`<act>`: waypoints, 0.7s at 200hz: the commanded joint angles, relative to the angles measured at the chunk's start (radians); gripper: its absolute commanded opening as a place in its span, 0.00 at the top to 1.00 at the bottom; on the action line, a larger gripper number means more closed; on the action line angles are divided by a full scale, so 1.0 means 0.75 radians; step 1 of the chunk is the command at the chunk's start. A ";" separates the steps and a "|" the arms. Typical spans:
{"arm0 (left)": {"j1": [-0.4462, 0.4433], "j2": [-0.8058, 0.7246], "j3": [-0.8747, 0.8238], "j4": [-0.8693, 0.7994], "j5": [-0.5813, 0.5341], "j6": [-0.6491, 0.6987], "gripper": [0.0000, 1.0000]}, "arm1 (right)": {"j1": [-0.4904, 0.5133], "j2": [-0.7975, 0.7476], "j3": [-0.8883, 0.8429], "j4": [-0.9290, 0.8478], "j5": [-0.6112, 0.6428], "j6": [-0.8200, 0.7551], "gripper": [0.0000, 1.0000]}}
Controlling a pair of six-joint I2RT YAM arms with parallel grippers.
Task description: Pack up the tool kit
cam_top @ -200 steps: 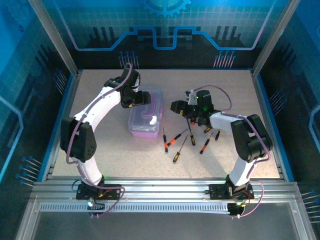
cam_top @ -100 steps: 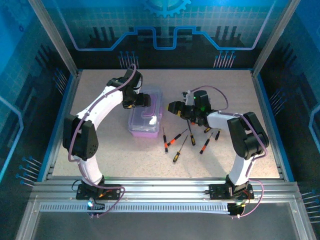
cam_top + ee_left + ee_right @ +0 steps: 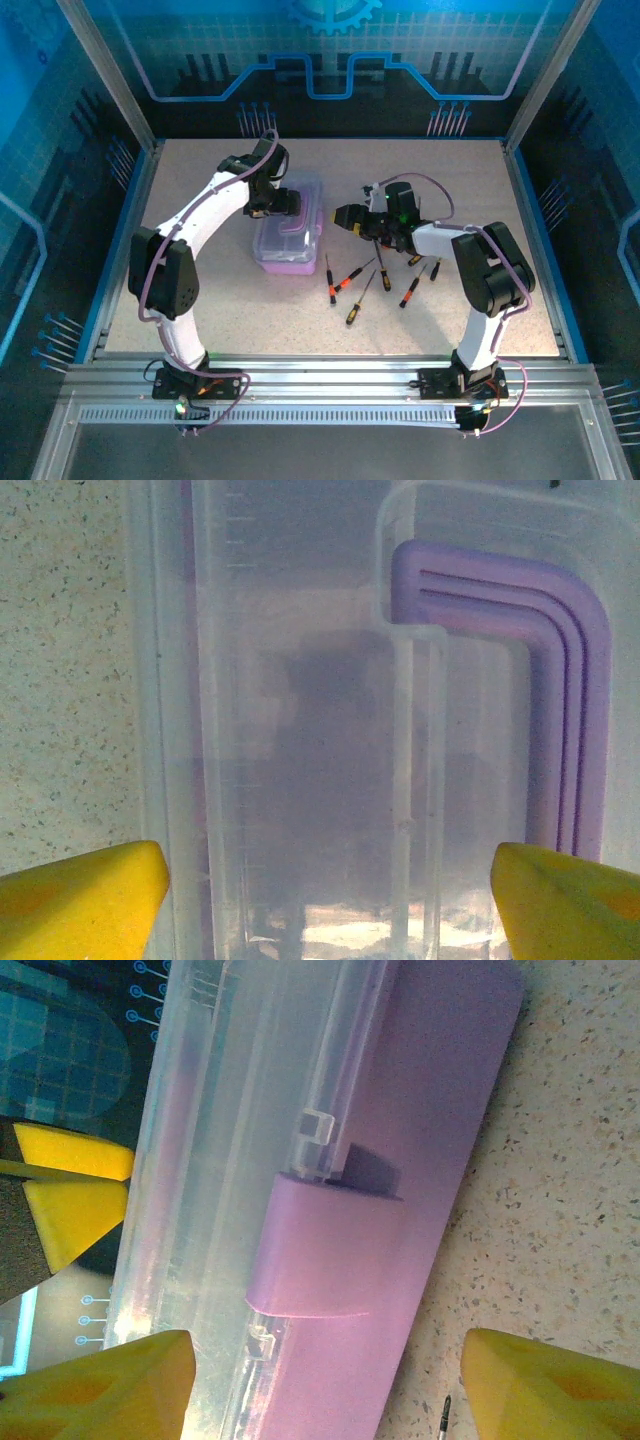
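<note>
Left gripper (image 3: 279, 203): I held it over the far end of the purple case (image 3: 289, 247).
Right gripper (image 3: 343, 216): sat just right of that case.
Screwdrivers (image 3: 352, 279): lay loose, base-side of my right jaws.

Over the last second, we see the right gripper (image 3: 340, 217), black and two-fingered, has crept toward the surface's left edge. It is now nearer the right side of the small rectangular purple plastic case (image 3: 288, 250) with its clear lid. The right arm's elbow has leaned the same way. The left gripper (image 3: 287, 204) has stayed over the case's far end, and its arm's elbow has shifted a little rightward.
</note>
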 commanded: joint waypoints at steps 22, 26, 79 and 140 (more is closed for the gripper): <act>-0.002 -0.018 -0.023 -0.044 0.036 0.035 0.11 | 0.009 0.018 0.026 0.011 -0.017 -0.013 0.28; -0.001 -0.022 -0.027 -0.039 0.044 0.033 0.11 | 0.008 0.016 0.025 0.010 -0.017 -0.011 0.28; -0.017 -0.102 -0.022 -0.027 0.108 0.028 0.01 | 0.008 0.002 0.008 0.008 0.007 -0.007 0.27; -0.017 -0.016 -0.019 -0.061 -0.008 0.060 0.01 | 0.015 0.016 0.017 0.042 0.008 0.021 0.27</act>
